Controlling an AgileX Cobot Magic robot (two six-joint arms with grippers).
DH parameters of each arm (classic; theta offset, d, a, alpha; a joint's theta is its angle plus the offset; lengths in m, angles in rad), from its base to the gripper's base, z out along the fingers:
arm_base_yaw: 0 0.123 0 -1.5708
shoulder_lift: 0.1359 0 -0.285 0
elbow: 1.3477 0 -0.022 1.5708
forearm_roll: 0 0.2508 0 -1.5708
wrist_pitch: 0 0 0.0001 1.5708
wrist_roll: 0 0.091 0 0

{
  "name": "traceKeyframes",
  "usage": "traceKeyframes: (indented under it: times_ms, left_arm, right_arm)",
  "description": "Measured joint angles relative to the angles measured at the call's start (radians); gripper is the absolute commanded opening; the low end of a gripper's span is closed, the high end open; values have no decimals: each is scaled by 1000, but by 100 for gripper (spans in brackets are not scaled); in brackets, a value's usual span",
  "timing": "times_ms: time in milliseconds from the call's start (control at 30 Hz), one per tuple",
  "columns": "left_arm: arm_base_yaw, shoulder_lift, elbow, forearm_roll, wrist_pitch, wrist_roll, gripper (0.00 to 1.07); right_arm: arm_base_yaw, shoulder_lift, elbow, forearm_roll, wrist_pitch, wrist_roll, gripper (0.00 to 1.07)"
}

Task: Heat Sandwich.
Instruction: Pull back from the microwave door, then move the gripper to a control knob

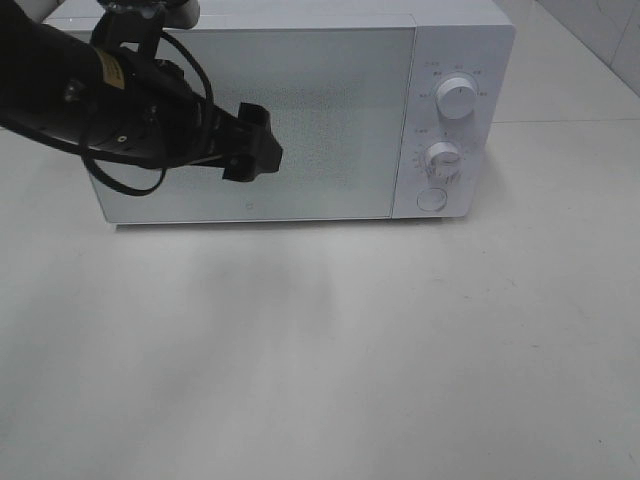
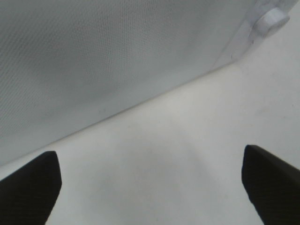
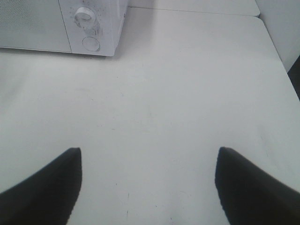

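Note:
A white microwave [image 1: 300, 110] stands at the back of the table with its door shut. It also shows in the left wrist view [image 2: 108, 56] and the right wrist view [image 3: 61, 23]. My left gripper [image 1: 255, 145] is open and empty, held in front of the door's middle; in the left wrist view [image 2: 150, 180] its fingers stand wide apart above the table. My right gripper [image 3: 147, 183] is open and empty over bare table, out of the exterior view. The sandwich is not in view.
Two white dials [image 1: 458, 97] [image 1: 442, 156] and a round button [image 1: 432, 199] sit on the microwave's right panel. The white table [image 1: 330, 350] spreads in front of it. The table's far edge [image 3: 276, 42] shows in the right wrist view.

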Motion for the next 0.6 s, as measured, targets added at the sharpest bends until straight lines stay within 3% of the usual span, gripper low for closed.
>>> traceKeyframes:
  times_ms: [367, 600]
  left_arm:
    - [10, -119, 3, -12, 391, -8, 99]
    - [119, -250, 112, -34, 457, -11, 99]
  right_arm:
    - [0, 0, 0, 0, 0, 0, 76]
    - [0, 0, 0, 0, 0, 0, 76]
